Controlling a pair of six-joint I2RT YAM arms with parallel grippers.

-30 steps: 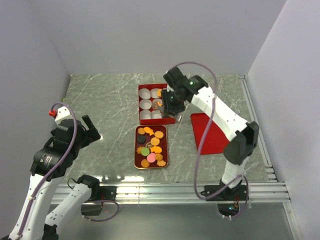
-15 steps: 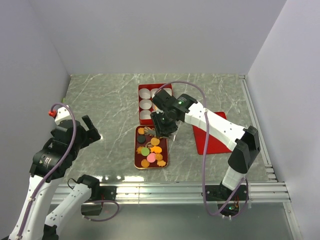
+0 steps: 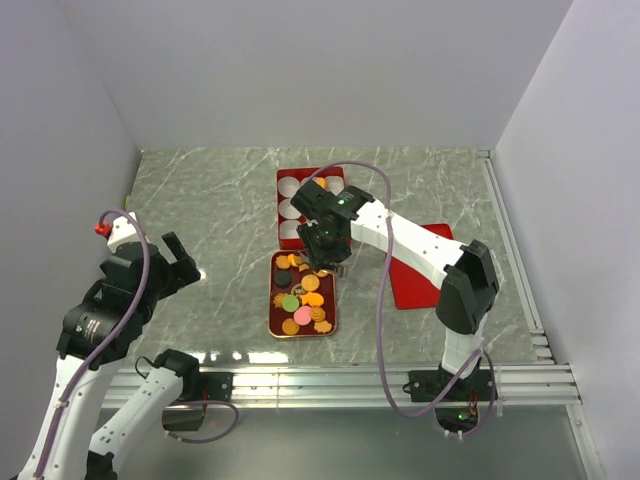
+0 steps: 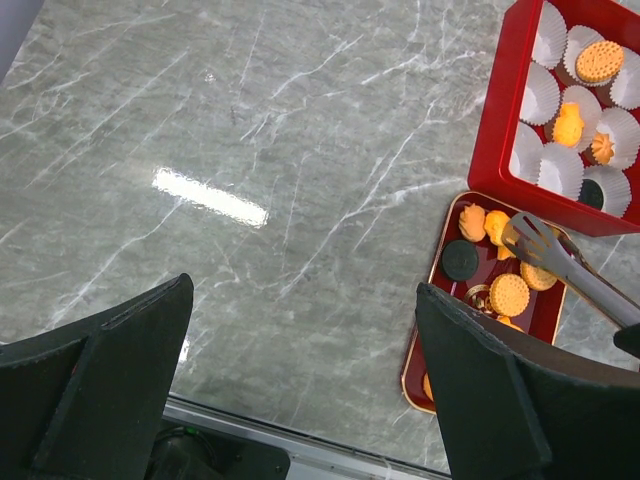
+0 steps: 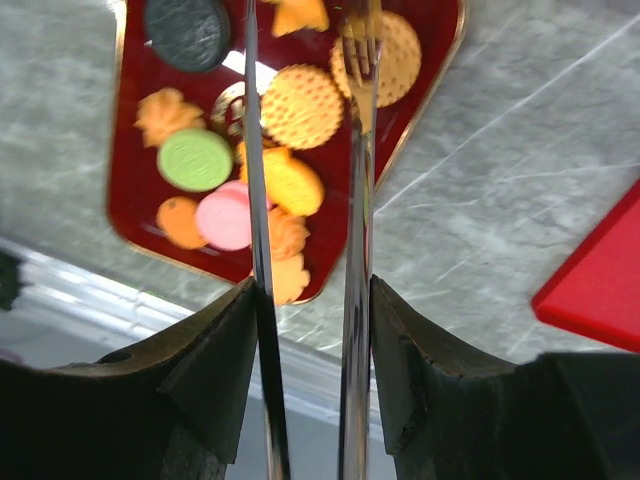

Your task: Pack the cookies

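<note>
The cookies (image 3: 303, 290) lie loose on a small red tray (image 3: 272, 300) in the middle of the table, mostly orange with a green, a pink and a dark one. Some cookies (image 4: 599, 61) sit in paper cups in the red box (image 3: 281, 205) behind it. My right gripper (image 3: 322, 248) hangs over the tray's far end, shut on metal tongs (image 5: 357, 200). The tongs' tips are spread above an orange cookie (image 5: 300, 105) with nothing between them. My left gripper (image 4: 300, 370) is open over bare table at the left.
A flat red lid (image 3: 420, 265) lies to the right of the tray and box. Grey walls close in the left, back and right sides. A metal rail (image 3: 380, 380) runs along the near table edge.
The right arm has swung from above the box toward me and to the left, bringing the tongs over the tray. The left arm has not moved.
</note>
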